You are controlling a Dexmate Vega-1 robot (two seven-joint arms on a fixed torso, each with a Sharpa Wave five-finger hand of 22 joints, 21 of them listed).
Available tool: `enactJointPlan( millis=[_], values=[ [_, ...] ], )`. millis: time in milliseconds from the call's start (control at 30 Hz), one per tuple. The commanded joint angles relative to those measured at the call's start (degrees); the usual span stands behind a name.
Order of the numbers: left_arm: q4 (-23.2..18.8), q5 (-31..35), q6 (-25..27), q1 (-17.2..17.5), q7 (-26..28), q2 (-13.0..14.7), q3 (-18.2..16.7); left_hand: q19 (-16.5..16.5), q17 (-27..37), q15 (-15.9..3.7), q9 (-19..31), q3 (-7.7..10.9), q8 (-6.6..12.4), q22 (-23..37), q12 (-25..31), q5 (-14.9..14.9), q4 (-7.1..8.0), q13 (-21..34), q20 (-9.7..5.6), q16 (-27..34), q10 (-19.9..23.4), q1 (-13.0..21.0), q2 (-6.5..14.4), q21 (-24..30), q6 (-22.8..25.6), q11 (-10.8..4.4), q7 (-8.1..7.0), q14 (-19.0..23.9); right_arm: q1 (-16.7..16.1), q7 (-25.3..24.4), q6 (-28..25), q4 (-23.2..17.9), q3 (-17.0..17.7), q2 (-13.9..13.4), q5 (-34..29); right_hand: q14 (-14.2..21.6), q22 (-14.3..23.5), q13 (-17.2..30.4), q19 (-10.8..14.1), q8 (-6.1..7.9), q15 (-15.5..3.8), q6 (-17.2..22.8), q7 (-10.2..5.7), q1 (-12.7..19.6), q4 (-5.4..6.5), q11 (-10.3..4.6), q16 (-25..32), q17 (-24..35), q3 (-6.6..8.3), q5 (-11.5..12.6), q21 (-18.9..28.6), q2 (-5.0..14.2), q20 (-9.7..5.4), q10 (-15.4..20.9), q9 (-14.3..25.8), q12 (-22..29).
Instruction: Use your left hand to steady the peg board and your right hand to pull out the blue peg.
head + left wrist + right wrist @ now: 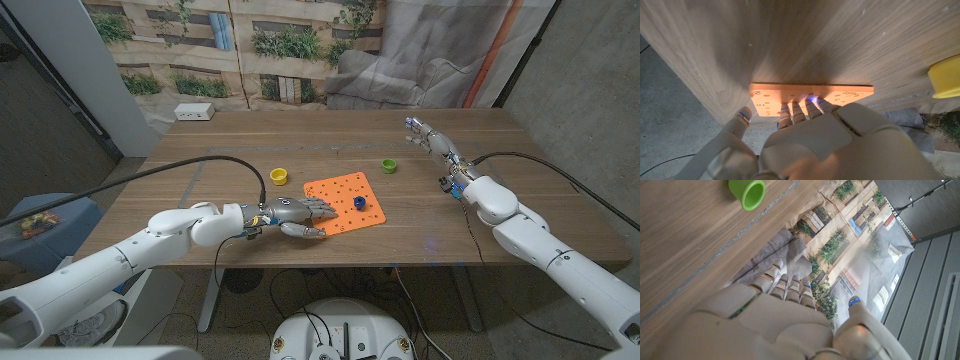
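Note:
An orange peg board lies in the middle of the wooden table, with a blue peg standing in it toward its right side. My left hand reaches in from the left, its fingertips on the board's near-left part with the thumb spread below. My right hand hangs over the table's far right, well away from the board, fingers extended and holding nothing.
A yellow cap sits just left of the board's far corner. A green cap lies between the board and my right hand. A white box sits at the table's far left edge. Cables trail along both arms.

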Motion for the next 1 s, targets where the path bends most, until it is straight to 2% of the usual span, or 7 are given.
enactJointPlan(
  millis=[33,200,333,500,767,1000],
  values=[
    [-0.1,-0.2,-0.1,-0.7,-1.0,0.2,0.1,0.4,0.3,-5.37,0.1,0.08,0.40,0.2,0.2,0.0,-0.22,0.3,-10.05,0.3,0.6,0.4,3.5,0.2,0.4,-0.07,-0.12,0.4,-3.2,-4.1,-3.1,-6.4,0.5,-5.9,-10.7,-1.9,0.1,0.0,-1.7,0.09,-2.42,-0.4,-0.36,0.8,-1.02,-0.53,-0.6,-0.2,0.14,-0.3,-0.6,-0.63,-0.70,-0.9,0.1,-0.4],
    [-0.2,0.0,-0.2,-0.9,-1.3,0.3,0.0,0.5,0.3,-5.27,0.2,0.16,0.35,0.2,0.2,0.0,-0.14,0.3,-10.06,0.3,0.7,0.4,3.8,0.2,0.4,-0.01,-0.02,0.5,-4.7,-5.4,-5.5,-9.2,1.2,-7.8,-13.3,-2.0,0.1,0.0,-4.5,-0.44,-3.06,-2.1,-0.96,1.2,-2.13,-1.59,-0.4,-0.8,-0.08,-0.5,-1.1,-1.51,-1.07,-1.2,0.1,-0.4],
    [-0.4,-0.1,0.2,-0.7,-1.3,0.4,-0.1,0.5,0.3,-5.28,0.2,0.22,0.32,0.2,0.2,0.0,-0.12,0.3,-10.06,0.2,0.7,0.4,3.9,0.2,0.4,0.09,0.01,0.5,-5.3,-5.1,-6.1,-10.5,1.3,-9.2,-14.7,-0.1,0.2,-0.1,-6.0,-0.76,-1.86,-4.2,-1.47,1.3,-2.91,-2.14,0.3,-1.4,-0.23,-0.7,-0.9,-2.02,-0.30,-1.8,0.2,-0.5],
    [-0.8,-0.2,0.6,-0.4,-1.4,0.6,-0.3,0.6,0.3,-5.25,0.2,0.29,0.30,0.2,0.1,0.1,-0.14,0.3,-10.06,0.2,0.7,0.5,4.0,0.2,0.4,0.11,0.00,0.5,-6.4,-5.1,-6.9,-12.6,1.9,-11.0,-16.1,0.3,0.2,0.0,-6.2,-0.76,-0.96,-5.1,-1.72,1.4,-3.30,-1.84,0.4,-1.7,-0.27,-0.7,-0.7,-2.14,0.14,-2.5,0.2,-0.7],
    [-1.5,-0.6,1.2,0.0,-2.1,1.0,-0.5,0.7,0.3,-5.23,0.2,0.42,0.26,0.2,0.1,0.1,-0.26,0.3,-10.05,0.2,0.8,0.6,4.1,0.2,0.4,0.09,0.04,0.6,-7.2,-3.4,-7.5,-15.4,2.5,-14.2,-18.5,-1.4,0.2,0.0,-6.2,0.25,-0.25,-3.4,-2.65,1.8,-4.19,-1.47,-0.3,-2.1,-0.23,-0.8,-0.4,-2.37,0.57,-2.6,0.3,-0.5],
    [-1.8,-0.7,1.5,-0.1,-2.6,1.0,-0.6,0.7,0.2,-5.24,0.2,0.52,0.23,0.2,0.0,0.1,-0.34,0.3,-10.03,0.2,0.8,0.7,4.2,0.2,0.5,0.08,0.04,0.6,-7.5,-1.1,-9.2,-18.7,2.7,-17.4,-21.9,-1.0,0.2,0.1,-5.7,0.30,-0.79,-3.5,-3.43,2.1,-4.83,-1.84,0.0,-2.3,-0.19,-0.9,-0.1,-2.56,1.08,-2.4,0.4,-0.3]
  ],
)
